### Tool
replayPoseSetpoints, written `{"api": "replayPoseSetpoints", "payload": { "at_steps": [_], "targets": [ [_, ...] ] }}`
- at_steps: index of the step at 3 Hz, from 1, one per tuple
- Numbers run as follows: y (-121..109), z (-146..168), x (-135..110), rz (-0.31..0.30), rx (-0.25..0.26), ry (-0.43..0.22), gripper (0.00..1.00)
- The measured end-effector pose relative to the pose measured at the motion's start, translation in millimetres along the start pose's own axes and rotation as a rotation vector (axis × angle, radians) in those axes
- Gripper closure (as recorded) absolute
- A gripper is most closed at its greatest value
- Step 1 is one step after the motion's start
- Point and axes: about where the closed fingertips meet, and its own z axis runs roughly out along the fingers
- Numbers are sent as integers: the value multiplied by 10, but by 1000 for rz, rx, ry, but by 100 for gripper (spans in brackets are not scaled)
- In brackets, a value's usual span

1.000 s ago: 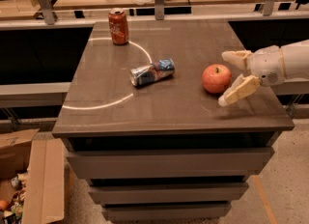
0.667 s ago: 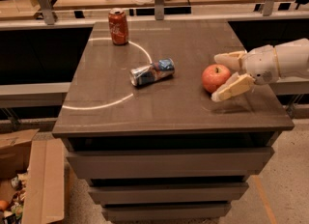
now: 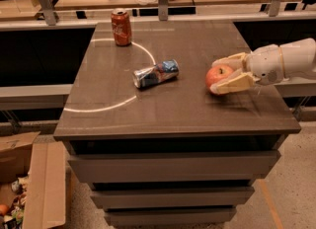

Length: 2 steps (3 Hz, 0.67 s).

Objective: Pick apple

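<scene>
The red-orange apple (image 3: 218, 74) rests on the dark brown table (image 3: 163, 109), towards its right side. My white gripper (image 3: 215, 78) reaches in from the right at table height. It is closing, with the apple between its two cream fingers. One finger (image 3: 230, 60) lies behind the apple and the other finger (image 3: 234, 83) lies in front of it, both close against its sides. The apple's right half is hidden by the gripper.
A crushed silver-blue can (image 3: 155, 73) lies on its side at the table's middle. An upright red soda can (image 3: 121, 26) stands at the back left. A railing and cluttered desks are behind. Open cardboard boxes (image 3: 29, 183) sit on the floor at the left.
My gripper has moved left along the table, from just right of the apple to having a finger on each side of it. The apple and both cans have stayed in place.
</scene>
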Motion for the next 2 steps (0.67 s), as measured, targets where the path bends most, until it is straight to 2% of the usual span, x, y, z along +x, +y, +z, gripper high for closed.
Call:
{"api": "replayPoseSetpoints", "payload": {
  "at_steps": [1,2],
  "targets": [
    [18,-329,-584,-40,55,-129,100],
    [18,-334,-592,-40,56,-131,100]
  ]
}}
